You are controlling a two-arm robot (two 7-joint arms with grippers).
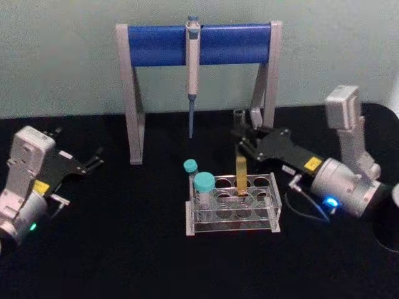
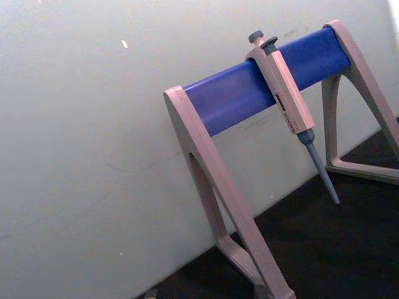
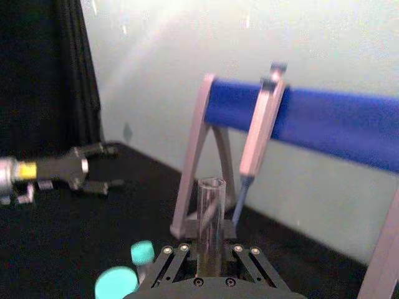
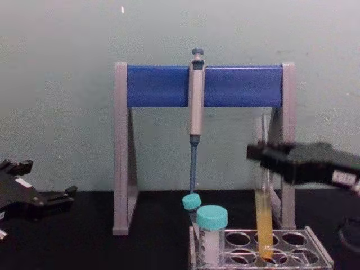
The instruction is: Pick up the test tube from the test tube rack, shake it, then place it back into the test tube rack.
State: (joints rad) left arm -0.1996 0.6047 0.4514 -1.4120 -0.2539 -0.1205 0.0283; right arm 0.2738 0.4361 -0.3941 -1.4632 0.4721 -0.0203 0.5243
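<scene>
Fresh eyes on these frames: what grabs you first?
The blue-barred pipette stand at the back centre stands out first, with a pipette hanging from its bar. In front of it, the test tube with yellow liquid stands in the test tube rack, with the right claw at its upper part. The left claw sits open at the far left.

Yellow liquid in clear test tube; teal caps; blue stand bar.
</scene>
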